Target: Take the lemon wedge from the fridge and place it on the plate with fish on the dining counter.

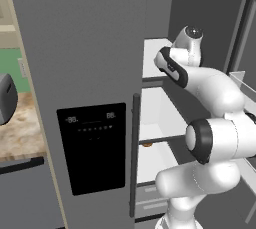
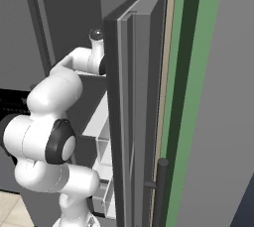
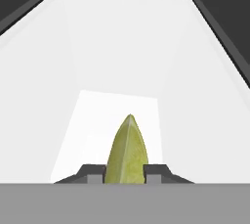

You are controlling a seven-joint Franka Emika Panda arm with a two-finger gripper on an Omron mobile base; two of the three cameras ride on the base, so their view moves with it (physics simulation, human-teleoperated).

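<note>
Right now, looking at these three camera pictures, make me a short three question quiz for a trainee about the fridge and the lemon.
1. True or false: the right door of the fridge is closed.
2. In the hand view, what sits between the two fingertips of the gripper? A) a brown round food item B) the lemon wedge C) a plate
3. In one word, what colour is the shelf under the wedge?

Key
1. False: that door stands open and the arm reaches inside.
2. B.
3. White.
</note>
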